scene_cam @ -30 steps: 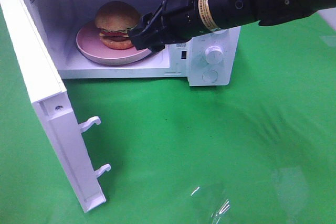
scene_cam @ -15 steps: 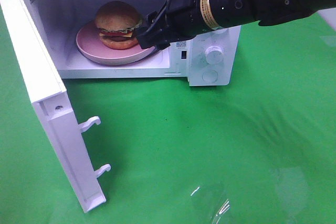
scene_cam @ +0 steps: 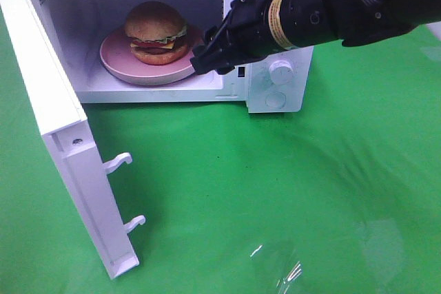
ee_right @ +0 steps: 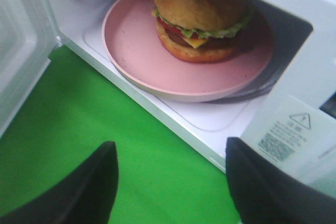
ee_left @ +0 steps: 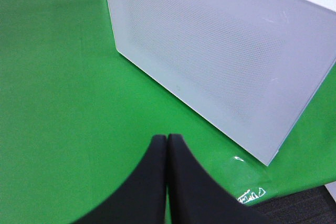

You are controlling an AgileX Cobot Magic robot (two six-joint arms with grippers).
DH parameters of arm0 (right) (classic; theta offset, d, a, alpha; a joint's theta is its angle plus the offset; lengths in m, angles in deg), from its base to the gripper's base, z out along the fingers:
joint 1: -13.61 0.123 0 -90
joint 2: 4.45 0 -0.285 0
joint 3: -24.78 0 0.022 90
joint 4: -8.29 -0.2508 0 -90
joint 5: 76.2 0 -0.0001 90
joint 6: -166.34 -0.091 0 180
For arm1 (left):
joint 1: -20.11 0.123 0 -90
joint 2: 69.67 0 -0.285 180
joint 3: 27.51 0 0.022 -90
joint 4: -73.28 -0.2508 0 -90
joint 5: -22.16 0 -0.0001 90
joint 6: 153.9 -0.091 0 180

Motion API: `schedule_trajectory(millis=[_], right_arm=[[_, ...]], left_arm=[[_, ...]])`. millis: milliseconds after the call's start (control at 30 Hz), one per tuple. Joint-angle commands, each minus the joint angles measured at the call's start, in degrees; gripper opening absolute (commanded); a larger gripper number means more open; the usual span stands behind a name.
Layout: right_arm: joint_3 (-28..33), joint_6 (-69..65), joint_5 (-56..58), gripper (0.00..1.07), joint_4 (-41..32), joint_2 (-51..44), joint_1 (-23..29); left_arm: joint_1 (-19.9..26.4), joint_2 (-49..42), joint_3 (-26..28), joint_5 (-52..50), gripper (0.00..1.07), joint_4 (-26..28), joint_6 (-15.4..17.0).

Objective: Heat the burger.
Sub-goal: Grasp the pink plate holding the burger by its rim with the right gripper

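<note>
The round burger with golden bun, lettuce, cheese and tomato [scene_cam: 155, 31] sits on its pink plate [scene_cam: 117, 60] inside the white microwave [scene_cam: 275, 94], at ten o'clock from my right gripper [scene_cam: 205, 60], whose jaws are spread, holding nothing. My left gripper [ee_left: 167, 141] is pressed closed (idle). The risk: swinging the open white door [scene_cam: 62, 149] carelessly could jolt the oven, or catch my arm.
</note>
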Motion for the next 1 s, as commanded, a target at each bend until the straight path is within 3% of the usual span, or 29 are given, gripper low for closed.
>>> schedule_trajectory(millis=[33,433,567,633,667,700,767,833,867,900,933,967,1000], right_arm=[[2.4,1.0,2.9,0.58,3.3,-1.5,0.1],[6.6,1.2,10.9,0.58,2.9,-5.6,0.1],[7.2,2.9,13.9,0.58,-0.7,-6.0,0.1],[7.2,8.4,20.1,0.58,-9.4,-6.0,0.1],[7.2,8.4,20.1,0.58,-9.4,-6.0,0.1],[7.2,15.3,24.6,0.58,-16.7,-6.0,0.1],[7.2,15.3,24.6,0.58,-16.7,-6.0,0.1],[7.0,36.8,34.0,0.58,-37.7,-6.0,0.1],[7.0,36.8,34.0,0.58,-37.7,-6.0,0.1],[7.0,48.0,36.6,0.58,-46.7,-6.0,0.1],[7.0,48.0,36.6,0.58,-46.7,-6.0,0.1],[7.0,56.1,37.0,0.58,-54.9,-6.0,0.1],[7.0,56.1,37.0,0.58,-54.9,-6.0,0.1]], left_arm=[[0.2,-1.4,-0.2,-0.7,0.0,0.0,0.0],[0.2,-1.4,-0.2,-0.7,0.0,0.0,0.0],[0.2,-1.4,-0.2,-0.7,0.0,0.0,0.0],[0.2,-1.4,-0.2,-0.7,0.0,0.0,0.0],[0.2,-1.4,-0.2,-0.7,0.0,0.0,0.0],[0.2,-1.4,-0.2,-0.7,0.0,0.0,0.0],[0.2,-1.4,-0.2,-0.7,0.0,0.0,0.0],[0.2,-1.4,-0.2,-0.7,0.0,0.0,0.0],[0.2,-1.4,-0.2,-0.7,0.0,0.0,0.0],[0.2,-1.4,-0.2,-0.7,0.0,0.0,0.0],[0.2,-1.4,-0.2,-0.7,0.0,0.0,0.0],[0.2,-1.4,-0.2,-0.7,0.0,0.0,0.0],[0.2,-1.4,-0.2,-0.7,0.0,0.0,0.0]])
